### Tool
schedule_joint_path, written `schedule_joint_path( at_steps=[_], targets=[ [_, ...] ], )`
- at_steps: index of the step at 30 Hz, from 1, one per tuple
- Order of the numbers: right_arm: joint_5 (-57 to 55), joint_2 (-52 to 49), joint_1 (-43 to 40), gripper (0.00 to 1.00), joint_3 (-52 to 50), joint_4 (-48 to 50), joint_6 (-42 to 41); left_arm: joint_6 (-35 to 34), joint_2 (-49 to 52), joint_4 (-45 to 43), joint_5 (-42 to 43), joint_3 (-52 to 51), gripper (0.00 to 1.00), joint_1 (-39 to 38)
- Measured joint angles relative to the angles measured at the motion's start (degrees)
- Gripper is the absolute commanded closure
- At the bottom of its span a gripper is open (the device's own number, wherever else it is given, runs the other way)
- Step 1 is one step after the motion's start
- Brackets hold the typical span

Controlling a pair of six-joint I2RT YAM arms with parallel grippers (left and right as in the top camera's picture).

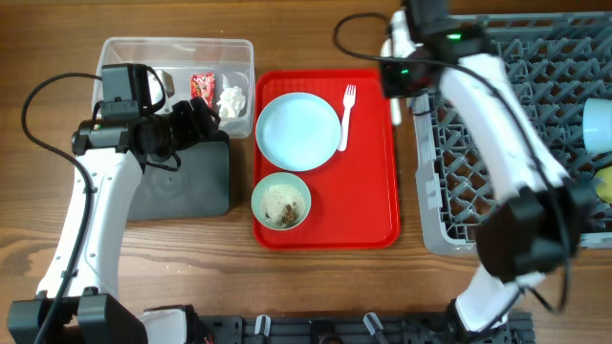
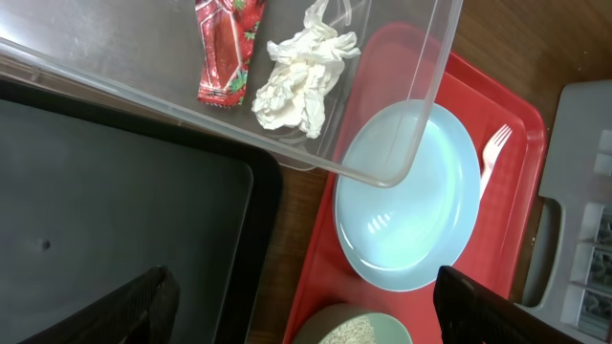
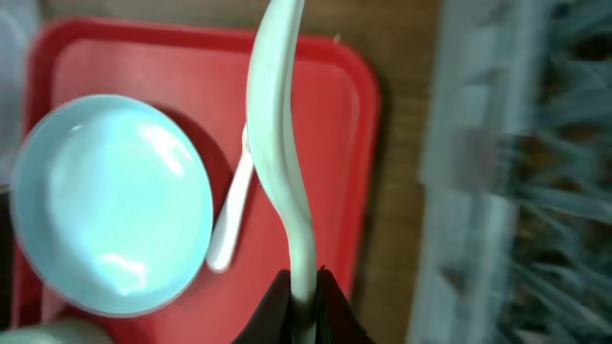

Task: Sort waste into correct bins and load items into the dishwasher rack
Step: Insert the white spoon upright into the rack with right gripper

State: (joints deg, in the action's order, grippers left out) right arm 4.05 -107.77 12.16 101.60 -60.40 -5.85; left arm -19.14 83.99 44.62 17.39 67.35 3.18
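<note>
My right gripper [image 1: 395,91] is shut on the white spoon [image 3: 284,153] and holds it above the right edge of the red tray, beside the grey dishwasher rack [image 1: 497,153]. The white fork [image 1: 346,117] lies on the red tray next to the light blue plate [image 1: 297,131]. The pale green bowl [image 1: 281,201] holds whitish scraps with brown bits. My left gripper [image 2: 316,325] is open and empty over the black tray [image 1: 186,182]. The red wrapper [image 2: 226,53] and white tissue [image 2: 301,72] lie in the clear tub [image 1: 124,53].
The flat red serving tray [image 1: 373,191] lies in the middle of the wooden table. A light blue bowl [image 1: 598,122] and a yellow cup [image 1: 604,183] sit in the rack at its right edge. Bare wood shows along the front.
</note>
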Motion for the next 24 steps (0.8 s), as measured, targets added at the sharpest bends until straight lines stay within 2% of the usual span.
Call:
schedule_joint_path(
  at_steps=[3,7,13,19,24],
  targets=[
    [0.02,4.46,-4.0,0.96,0.17,-7.63,2.08,0.0,0.0,0.07,0.0,0.0,0.13,0.0],
    [-0.2,4.85,-9.18,0.96,-0.61,-17.16,3.87,0.0,0.0,0.02,0.0,0.0,0.12,0.0],
    [-2.95,4.83,-10.23,0.96,-7.56,-18.25,3.45,0.0,0.0,0.04,0.0,0.0,0.12,0.0],
    [-4.76,4.83,-10.23,0.95,-17.77,-14.95,2.23,0.0,0.0,0.0,0.0,0.0,0.12,0.0],
    [-6.12,4.83,-10.23,0.94,-20.85,-13.42,0.9,0.0,0.0,0.02,-0.02,0.0,0.12,0.0]
  ],
)
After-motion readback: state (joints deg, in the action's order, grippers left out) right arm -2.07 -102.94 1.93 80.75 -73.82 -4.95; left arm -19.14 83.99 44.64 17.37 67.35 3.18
